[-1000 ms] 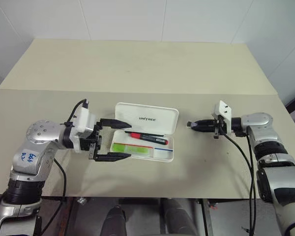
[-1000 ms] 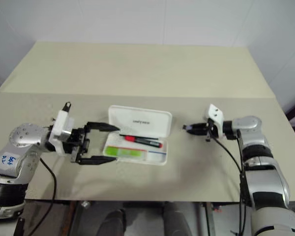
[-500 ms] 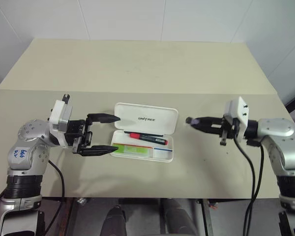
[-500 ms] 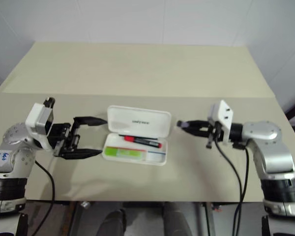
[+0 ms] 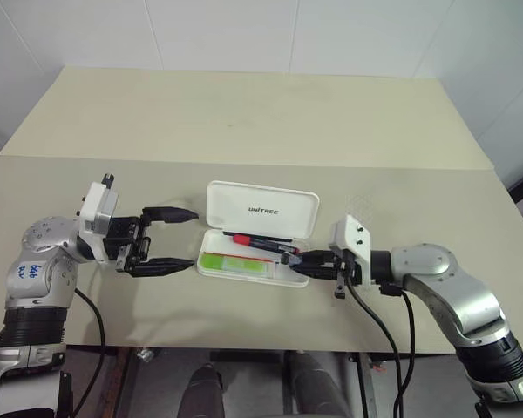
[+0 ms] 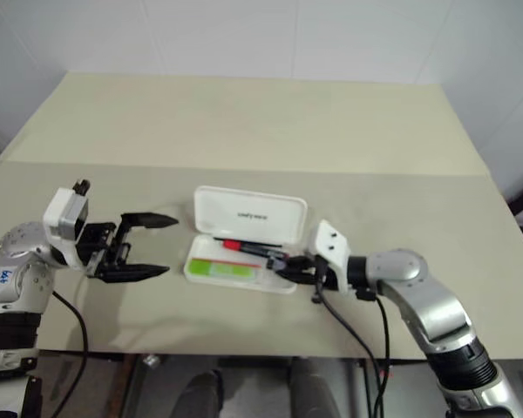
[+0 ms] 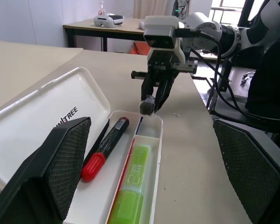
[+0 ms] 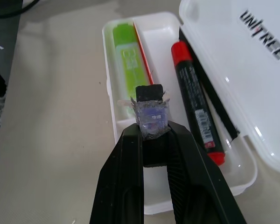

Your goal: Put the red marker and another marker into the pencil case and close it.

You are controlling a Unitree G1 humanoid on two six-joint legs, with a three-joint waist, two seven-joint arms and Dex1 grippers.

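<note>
On the tan table sits the pencil case, white and wide open, with its lid tipped back and the word UNITREE on it. Inside the tray lies the red marker, close to the lid, with its red cap end toward the robot's left. Next to it, nearer the robot, lies the green marker, short and fat, flat in its own long slot.

Over on the left side, the left arm is bent and reaches sideways toward the case. The left gripper points level at the case's left end, and its two black fingers are spread wide apart. Nothing is between them, and they stop a little short of the case.

From the other side, the right arm reaches in low with its elbow out. The right gripper points at the case and tilts down a bit. Its fingers are squeezed together, and their tip is right at the right end of the tray.
</note>
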